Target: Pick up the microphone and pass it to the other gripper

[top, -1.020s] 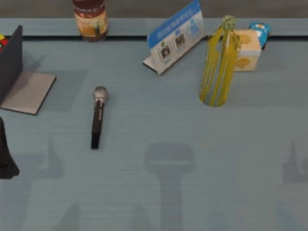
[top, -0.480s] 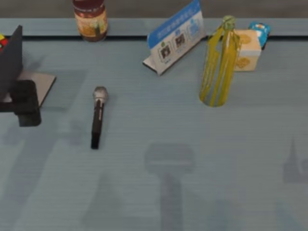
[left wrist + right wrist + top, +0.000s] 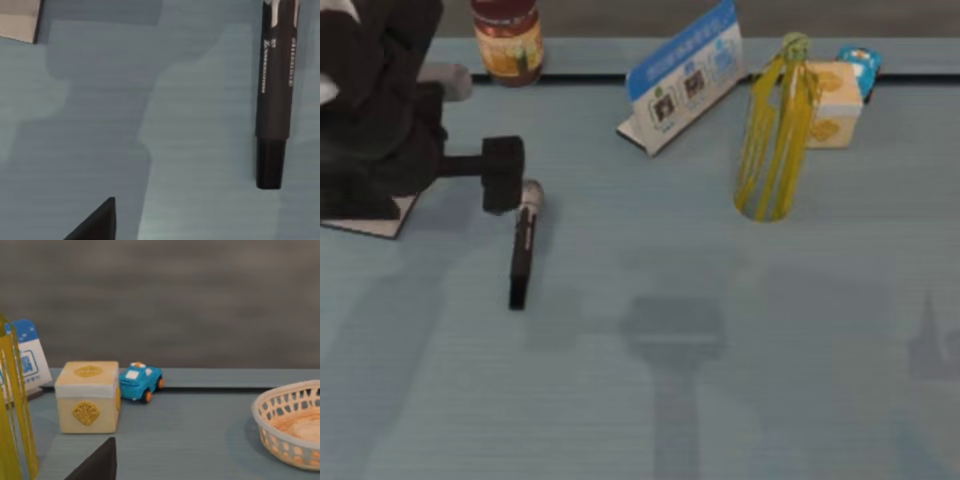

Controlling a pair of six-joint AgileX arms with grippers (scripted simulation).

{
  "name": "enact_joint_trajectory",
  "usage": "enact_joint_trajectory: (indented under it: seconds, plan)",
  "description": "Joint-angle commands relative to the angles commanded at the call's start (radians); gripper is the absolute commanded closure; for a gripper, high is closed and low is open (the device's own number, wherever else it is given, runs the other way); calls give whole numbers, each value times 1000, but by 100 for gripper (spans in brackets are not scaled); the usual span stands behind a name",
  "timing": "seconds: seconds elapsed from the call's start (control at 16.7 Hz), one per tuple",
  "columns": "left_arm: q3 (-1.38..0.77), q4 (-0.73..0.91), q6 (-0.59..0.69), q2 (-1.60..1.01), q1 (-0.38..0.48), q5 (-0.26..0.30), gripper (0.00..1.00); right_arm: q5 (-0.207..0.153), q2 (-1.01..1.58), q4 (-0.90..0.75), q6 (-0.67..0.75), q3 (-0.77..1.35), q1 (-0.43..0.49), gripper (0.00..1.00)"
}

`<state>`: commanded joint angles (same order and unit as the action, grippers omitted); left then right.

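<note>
The microphone point(image 3: 522, 250) lies flat on the table at the left, its black handle pointing toward the front edge. Its silver mesh head point(image 3: 532, 193) is half covered by my left gripper point(image 3: 503, 172), which hangs over it from the left with nothing held. The left wrist view shows the black handle point(image 3: 274, 100) lying apart from one black finger point(image 3: 97, 225); the gap beside that finger is bare table, so the jaws stand open. My right arm is out of the top view. Its wrist view shows one finger point(image 3: 100, 465), wide of centre and holding nothing.
Along the back stand a jar point(image 3: 507, 40), a blue-and-white sign card point(image 3: 685, 75), a tall yellow bottle point(image 3: 775, 130), a cream cube point(image 3: 833, 118) and a blue toy car point(image 3: 860, 62). A grey pad point(image 3: 365, 218) lies under the left arm. A wicker basket point(image 3: 292, 422) sits near the right gripper.
My left arm has swung in from the table's left edge toward the back and right, and its gripper now hangs over the microphone's head. The microphone has not moved.
</note>
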<state>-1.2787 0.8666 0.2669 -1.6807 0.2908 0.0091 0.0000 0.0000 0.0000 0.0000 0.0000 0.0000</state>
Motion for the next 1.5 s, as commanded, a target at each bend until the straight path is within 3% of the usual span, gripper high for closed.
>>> enact_joint_trajectory:
  seconds: [0.36,0.84,1.5]
  plan:
    - [-270,157,54,-310,58,4,0,0,0,0,0,0,0,0]
    - [-297,168,58,-345,60,4,0,0,0,0,0,0,0,0]
    - [-144,-153,59,-515,67,6,0,0,0,0,0,0,0,0]
